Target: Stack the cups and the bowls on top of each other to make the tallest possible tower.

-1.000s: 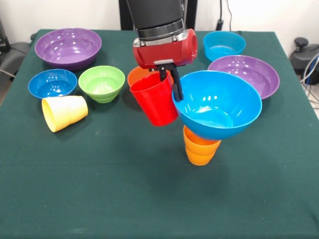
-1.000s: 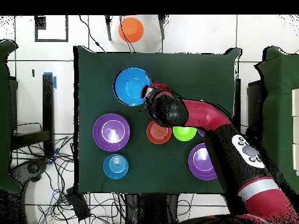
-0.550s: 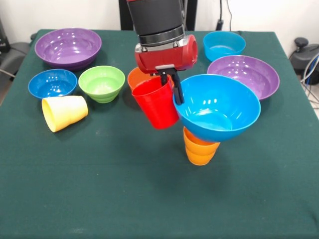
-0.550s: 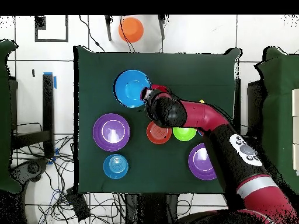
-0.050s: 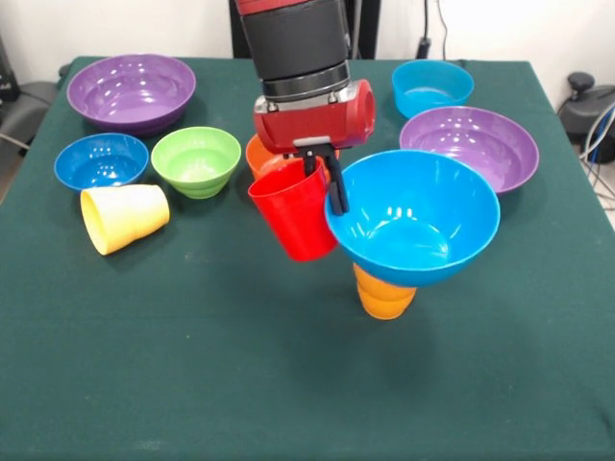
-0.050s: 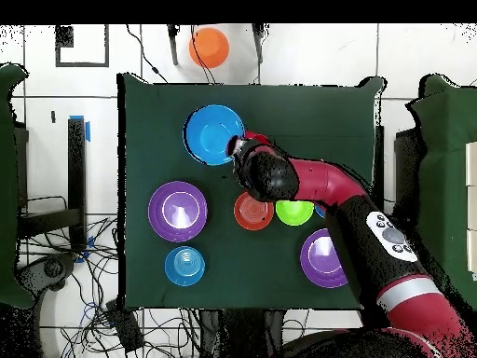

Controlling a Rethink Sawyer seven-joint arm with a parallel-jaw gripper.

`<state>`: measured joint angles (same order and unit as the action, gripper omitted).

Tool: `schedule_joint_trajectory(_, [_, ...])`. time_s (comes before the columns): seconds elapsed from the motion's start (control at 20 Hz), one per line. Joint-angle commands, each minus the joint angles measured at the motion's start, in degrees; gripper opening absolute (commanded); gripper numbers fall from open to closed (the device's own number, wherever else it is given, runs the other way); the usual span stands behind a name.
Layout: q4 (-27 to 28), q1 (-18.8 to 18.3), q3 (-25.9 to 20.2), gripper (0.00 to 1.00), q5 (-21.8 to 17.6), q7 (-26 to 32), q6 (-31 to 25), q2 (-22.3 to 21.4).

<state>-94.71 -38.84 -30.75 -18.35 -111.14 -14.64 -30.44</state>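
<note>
Colours only, front view unless noted. Dark green cloth-covered table [image 5: 192,365]. Glossy red tapered plastic cup [image 5: 294,213], centre. Large glossy bright blue plastic bowl [image 5: 413,218] right of it, over a glossy orange plastic cup w/ stepped base [image 5: 384,293]. Pale yellow plastic cup [image 5: 125,217], near left. Small lime green plastic bowl [image 5: 196,160] & small dark blue plastic bowl [image 5: 101,160], left. Wide purple plastic bowl [image 5: 131,91], far left; 2nd wide purple plastic bowl [image 5: 470,146], right. Cyan plastic bowl [image 5: 431,87], far right. Orange plastic bowl [image 5: 258,151] behind red cup. Robot arm [image 5: 293,43]: black upper, red lower block, black gripper [image 5: 325,178]. Overhead: white tiled floor [image 6: 307,56] round the table.
</note>
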Motion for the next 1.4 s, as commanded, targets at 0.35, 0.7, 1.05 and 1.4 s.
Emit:
schedule_joint_trajectory(0.35, [5.2, 0.9, 2.0, 0.0, -4.9, 0.1, 3.4, 3.1])
schedule_joint_trajectory(0.7, [5.4, 1.0, 2.4, 0.0, -4.8, -0.3, 4.4, 3.2])
schedule_joint_trajectory(1.05, [5.4, 1.1, 2.2, 0.0, -4.5, 0.1, 4.1, 3.1])
schedule_joint_trajectory(1.4, [4.7, 0.5, 1.1, 0.0, -4.2, 1.1, 2.2, 2.8])
